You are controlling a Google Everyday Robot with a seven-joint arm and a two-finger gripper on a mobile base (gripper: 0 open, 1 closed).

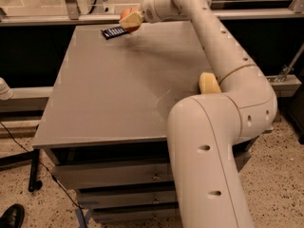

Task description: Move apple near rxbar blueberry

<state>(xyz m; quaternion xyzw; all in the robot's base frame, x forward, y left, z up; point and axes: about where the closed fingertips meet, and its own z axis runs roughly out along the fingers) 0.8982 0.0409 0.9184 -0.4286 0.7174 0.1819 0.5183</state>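
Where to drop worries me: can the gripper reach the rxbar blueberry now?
Probably yes: the gripper, shut on the apple, hangs right beside the rxbar blueberry with nothing between them.

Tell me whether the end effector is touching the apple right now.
Touching. The camera view shows the end effector at the far edge of the table, clamped on the apple with no gap, beside the rxbar blueberry.

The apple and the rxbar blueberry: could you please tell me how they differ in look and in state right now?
The apple is round and red-orange; the rxbar blueberry is flat, rectangular and dark blue. The gripper holds the apple, while the rxbar blueberry lies free on the table. The apple is bulky; the rxbar blueberry is thin. Both are at the table's far end, close together.
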